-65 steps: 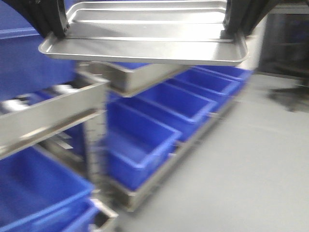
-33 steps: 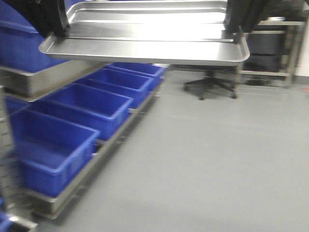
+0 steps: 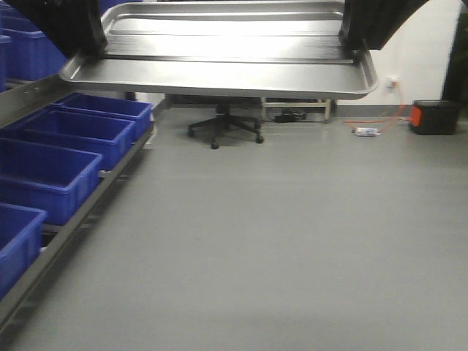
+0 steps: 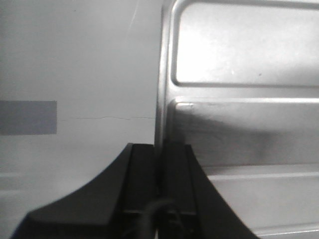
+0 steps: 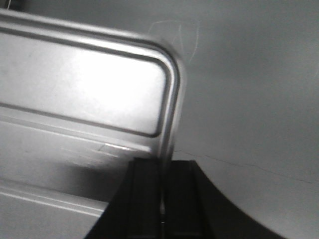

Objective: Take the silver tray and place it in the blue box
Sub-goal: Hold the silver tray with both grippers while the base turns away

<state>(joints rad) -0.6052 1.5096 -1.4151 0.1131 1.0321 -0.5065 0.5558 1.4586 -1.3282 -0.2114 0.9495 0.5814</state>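
- Floor [image 3: 292, 241]: takes up far more of the front view than half a second ago, and a white wall [image 3: 428, 51] now shows behind it.
- Boxes [image 3: 51, 172]: the blue row has slid to the left edge and sits lower than the tray.
- Tray [image 3: 219, 73]: held level in the air, top of front view as before.
- Chair [image 3: 225, 126]: was at right, now below the tray's middle.
- Left gripper [image 4: 160, 172]: reaches forward, clamped on the tray's left rim.
- Right gripper [image 5: 162, 184]: reaches forward, clamped on the right rim, near a corner.
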